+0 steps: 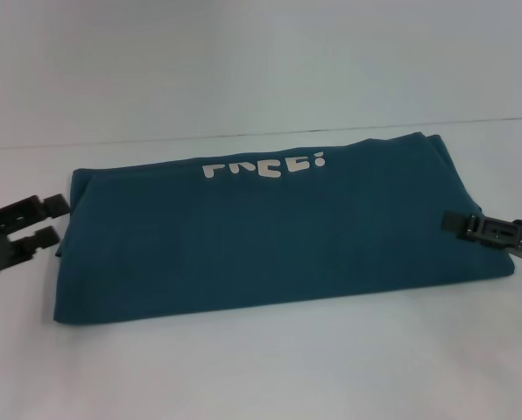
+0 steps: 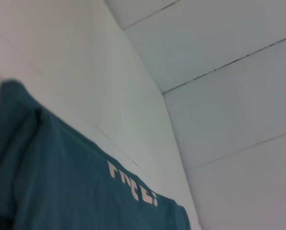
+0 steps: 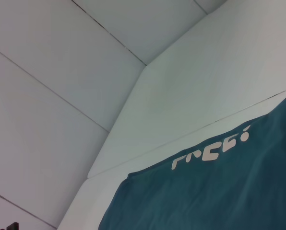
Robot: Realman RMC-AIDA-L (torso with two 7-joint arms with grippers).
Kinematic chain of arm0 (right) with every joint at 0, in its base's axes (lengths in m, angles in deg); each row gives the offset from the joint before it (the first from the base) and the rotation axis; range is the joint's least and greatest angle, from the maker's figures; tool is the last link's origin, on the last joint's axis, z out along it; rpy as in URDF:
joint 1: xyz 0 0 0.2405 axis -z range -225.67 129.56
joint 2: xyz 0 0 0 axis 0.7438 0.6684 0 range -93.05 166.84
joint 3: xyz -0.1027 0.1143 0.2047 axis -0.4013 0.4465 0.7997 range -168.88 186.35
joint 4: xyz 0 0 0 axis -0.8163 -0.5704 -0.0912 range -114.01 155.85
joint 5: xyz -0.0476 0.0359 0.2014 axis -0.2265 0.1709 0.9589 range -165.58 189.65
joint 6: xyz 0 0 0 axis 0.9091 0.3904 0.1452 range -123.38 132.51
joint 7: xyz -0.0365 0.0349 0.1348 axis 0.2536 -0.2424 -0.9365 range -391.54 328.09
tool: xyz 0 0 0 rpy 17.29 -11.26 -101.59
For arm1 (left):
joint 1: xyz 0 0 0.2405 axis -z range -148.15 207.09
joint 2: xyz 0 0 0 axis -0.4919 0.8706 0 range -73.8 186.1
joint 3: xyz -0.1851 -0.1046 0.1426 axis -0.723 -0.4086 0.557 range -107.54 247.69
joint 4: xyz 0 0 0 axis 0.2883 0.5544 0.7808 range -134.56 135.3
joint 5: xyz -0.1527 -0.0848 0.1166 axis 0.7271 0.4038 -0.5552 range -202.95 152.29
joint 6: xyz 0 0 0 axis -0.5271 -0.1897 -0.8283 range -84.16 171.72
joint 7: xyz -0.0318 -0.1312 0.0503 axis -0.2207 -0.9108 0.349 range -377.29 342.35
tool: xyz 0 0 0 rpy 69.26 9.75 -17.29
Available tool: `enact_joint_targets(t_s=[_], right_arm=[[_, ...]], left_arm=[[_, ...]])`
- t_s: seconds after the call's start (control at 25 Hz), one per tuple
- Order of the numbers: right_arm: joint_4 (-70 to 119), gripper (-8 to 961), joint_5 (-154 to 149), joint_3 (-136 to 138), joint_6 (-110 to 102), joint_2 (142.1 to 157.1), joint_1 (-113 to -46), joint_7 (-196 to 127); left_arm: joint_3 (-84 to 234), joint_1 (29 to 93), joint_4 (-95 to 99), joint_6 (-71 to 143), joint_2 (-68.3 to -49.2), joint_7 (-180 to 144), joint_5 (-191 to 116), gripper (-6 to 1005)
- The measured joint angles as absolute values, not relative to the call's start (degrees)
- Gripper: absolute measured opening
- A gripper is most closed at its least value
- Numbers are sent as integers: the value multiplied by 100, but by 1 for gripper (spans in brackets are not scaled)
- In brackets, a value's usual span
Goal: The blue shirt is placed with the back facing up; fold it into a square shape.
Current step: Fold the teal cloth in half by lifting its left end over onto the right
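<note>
- So, at the far left the left gripper (image 1: 52, 219) hangs above the white table (image 1: 261, 367) just beside the shirt's left edge, its two fingers spread apart with nothing between them; I judge it is lined up to take hold of that edge
- Across the middle lies the blue shirt (image 1: 278, 245), already folded into a wide flat band on the table, longer side to side than front to back, so it likely needs one more fold across to become a square
- Near its far edge, cream-white lettering (image 1: 263, 167) shows right way up and cut off by the fold; it seems to read "FREE!"
- At the right the right gripper (image 1: 458, 224) lies low over the shirt's right end; whether cloth is pinched between its fingers I cannot tell
</note>
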State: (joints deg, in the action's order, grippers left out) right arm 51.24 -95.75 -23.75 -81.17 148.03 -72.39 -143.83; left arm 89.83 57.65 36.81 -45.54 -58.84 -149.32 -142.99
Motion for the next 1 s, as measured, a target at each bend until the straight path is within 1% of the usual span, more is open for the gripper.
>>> enact_joint_targets(t_s=[0.08,0.16,0.2,0.24,0.36,0.52,0.6,1.0], right_arm=[[5124,833,-9571,-2372,-8118,14803,-7233,-14384],[5124,833,-9556,-2349,-8117,14815,-7222,-14401],[5124,833,-9551,-2340,-8117,14830,-7218,-14412],[5124,833,-9547,-2331,-8118,14845,-7215,-14420],[5125,833,-9553,-2323,-8123,14866,-7213,-14424],[5124,833,-9563,-2323,-8158,14846,-7224,-14429],[5124,833,-9563,-2323,-8173,14829,-7226,-14430],[5156,834,-9567,-2369,-8255,14808,-7195,-14443]], left_arm=[[8893,5698,3796,-4525,-5915,-14892,-14280,751],[8649,5646,3600,-4265,-6007,-15264,-14135,751],[8649,5646,3600,-4265,-6007,-15264,-14135,751],[8458,5652,3194,-4063,-6079,-15508,-13975,751],[8713,5722,3031,-4060,-6066,-15478,-14061,751],[9413,5836,3403,-4295,-5922,-15630,-14685,751],[9453,5833,3674,-4461,-5891,-15896,-14924,751],[9348,5466,4055,-4357,-5899,-17342,-15211,750]])
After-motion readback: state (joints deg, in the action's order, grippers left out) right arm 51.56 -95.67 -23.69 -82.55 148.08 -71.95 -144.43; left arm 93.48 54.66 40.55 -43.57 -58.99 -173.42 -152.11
